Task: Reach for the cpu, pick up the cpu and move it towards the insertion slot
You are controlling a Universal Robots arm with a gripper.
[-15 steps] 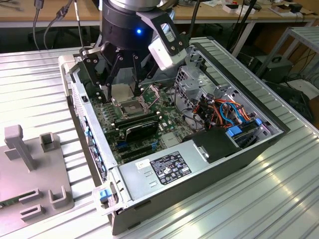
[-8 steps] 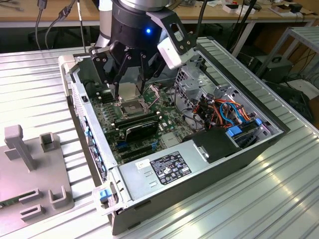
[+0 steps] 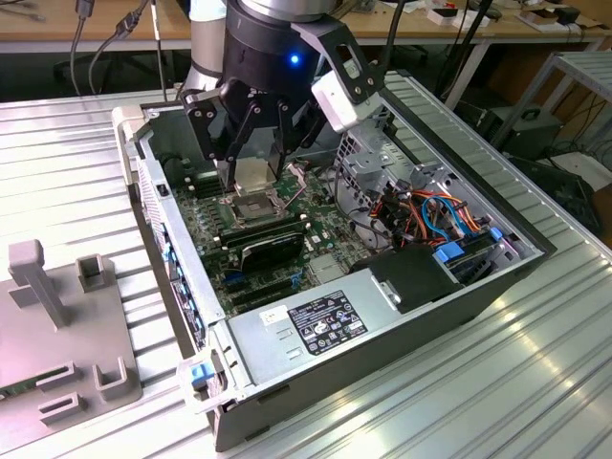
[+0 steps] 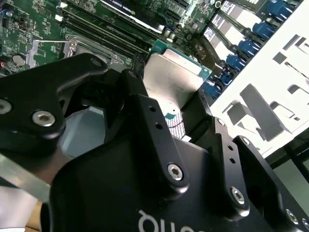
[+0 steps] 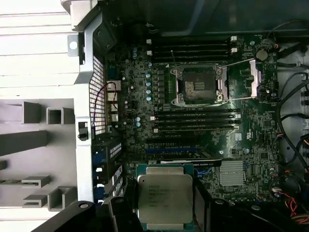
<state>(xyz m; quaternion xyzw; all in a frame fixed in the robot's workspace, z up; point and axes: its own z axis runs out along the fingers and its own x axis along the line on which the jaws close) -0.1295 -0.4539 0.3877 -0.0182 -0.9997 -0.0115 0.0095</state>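
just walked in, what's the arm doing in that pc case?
The gripper is shut on the cpu, holding it by its edges above the motherboard inside the open computer case. In the first wrist view the insertion slot lies uncovered with its metal frame swung aside, and the chip is apart from it, over the board's expansion-slot area. In the exterior view the arm hangs over the socket region. The chip is not seated.

An open computer case (image 3: 497,277) is lying on a ribbed metal table (image 3: 535,382), its grey power supply box (image 3: 316,325) sitting beside orange and blue cables (image 3: 435,212); a grey fixture (image 3: 57,325) is resting nearby.
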